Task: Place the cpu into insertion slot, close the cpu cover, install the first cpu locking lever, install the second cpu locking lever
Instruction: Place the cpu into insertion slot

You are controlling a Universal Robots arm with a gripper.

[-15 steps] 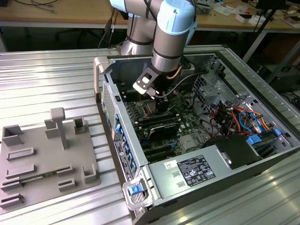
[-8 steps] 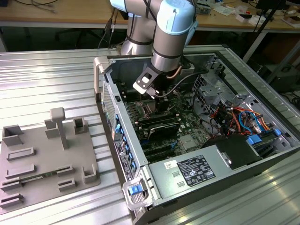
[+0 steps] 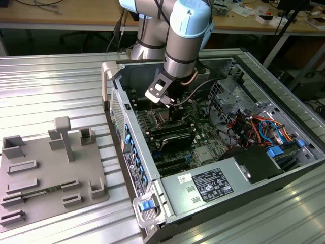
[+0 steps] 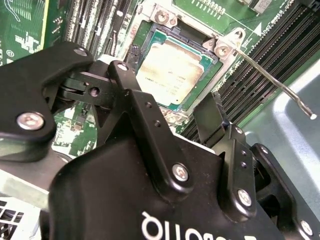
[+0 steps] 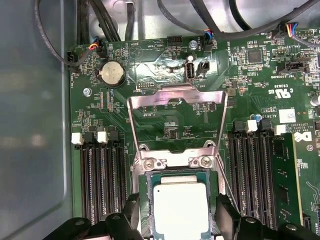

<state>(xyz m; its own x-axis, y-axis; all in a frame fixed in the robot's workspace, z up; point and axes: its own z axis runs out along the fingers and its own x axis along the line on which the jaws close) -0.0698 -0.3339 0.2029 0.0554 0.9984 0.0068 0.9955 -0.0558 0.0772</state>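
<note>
the arm (image 3: 188,30) reaches down into the open computer case (image 3: 107,76), which lies on its side on the ribbed metal tabletop (image 3: 51,76). the pincer (image 3: 173,108) hangs low over the green board, and from the exterior view whatever sits under it is too dark and small to make out. a grey tray (image 3: 45,157) of holders lies at the exterior view's left, well apart from the case.

closer in, the chip (image 5: 180,207) lies flat inside the socket (image 4: 189,42), silver top up, with a thin green rim around it. in the first wrist view its near edge is cut off at the picture's border. the pincer is open: its two black fingers (image 5: 226,212) stand one on each side of the chip with nothing between them but the chip itself. whether they touch the socket's frame i can't tell. in the second wrist view one finger hides a corner of the socket.

the cover (image 5: 137,100) is not down. it stands swung open on its hinge at the socket's far edge, and the board shows through its big cut-out. one lever (image 4: 272,80) sticks out loose, a thin rod running from a screw at the socket's corner out over the long black memory slots (image 5: 102,180). a second lever is hard to pick out.
</note>
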